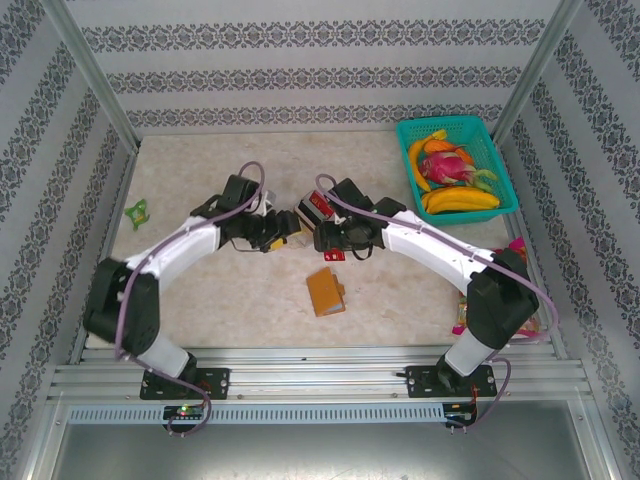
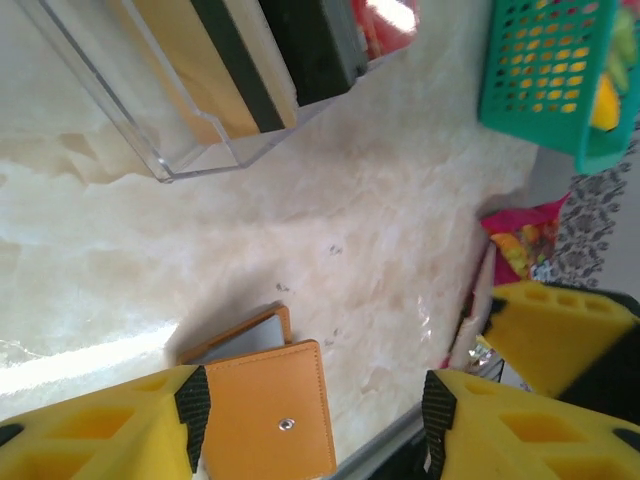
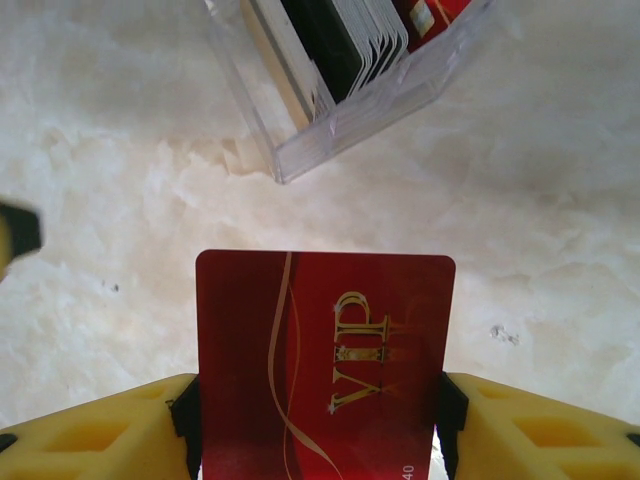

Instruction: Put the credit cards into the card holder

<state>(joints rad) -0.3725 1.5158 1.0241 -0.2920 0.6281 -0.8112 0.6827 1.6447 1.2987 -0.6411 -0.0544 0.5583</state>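
Hovering over marbled table (image 3: 100, 200), right hand (image 3: 318, 420) pinches red card (image 3: 325, 330), left hand (image 2: 315, 408) gapes empty.

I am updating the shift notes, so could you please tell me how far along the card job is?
Early. Done: one red card is out of the clear box. In hand: the right gripper pinches that card by its edges. Remaining: the card holder lies on the table with no card visibly in it, other cards stand in the box, and the left gripper hangs open and empty.
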